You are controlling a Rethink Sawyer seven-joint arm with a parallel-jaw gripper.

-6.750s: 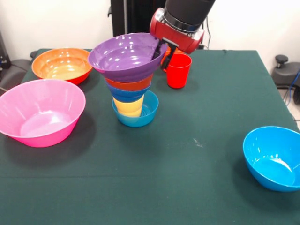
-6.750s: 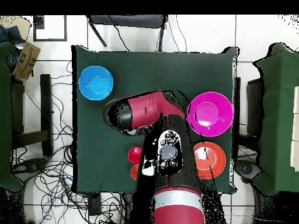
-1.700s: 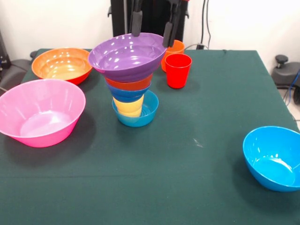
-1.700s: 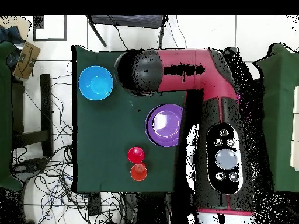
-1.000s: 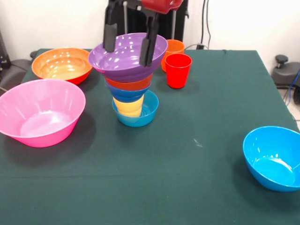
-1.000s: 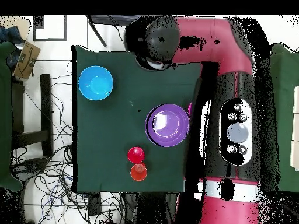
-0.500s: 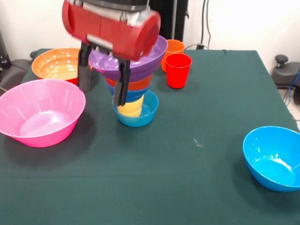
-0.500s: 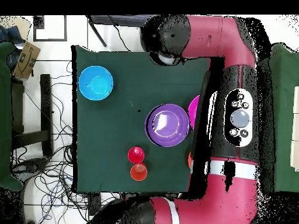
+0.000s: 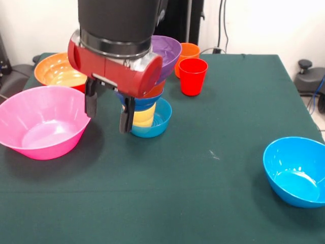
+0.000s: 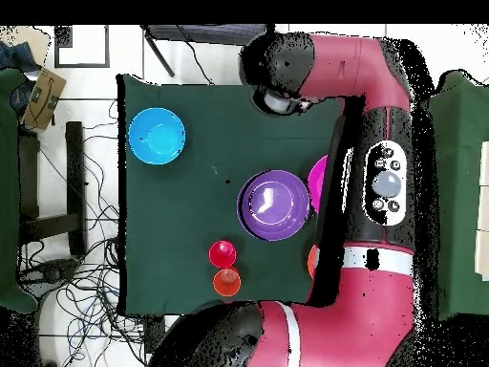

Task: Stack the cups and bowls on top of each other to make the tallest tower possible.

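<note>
Hand (image 9: 106, 113) empty, fingers apart, hanging in front of large pink bowl (image 9: 43, 122) and tower (image 9: 147, 96) mid-counter (image 9: 203, 183). Purple bowl (image 9: 167, 51) tops tower on light blue bowl. Risk: wrist appears clear of stack, but sideways nudge could topple it.

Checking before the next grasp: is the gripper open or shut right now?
Open. In the front view the gripper hangs with its two fingers spread apart and nothing between them, in front of the pink bowl.

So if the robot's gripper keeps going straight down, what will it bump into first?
Probably just the dark green tablecloth. The open gripper points down in front of the large glossy pink plastic bowl and the stacked tower.
</note>
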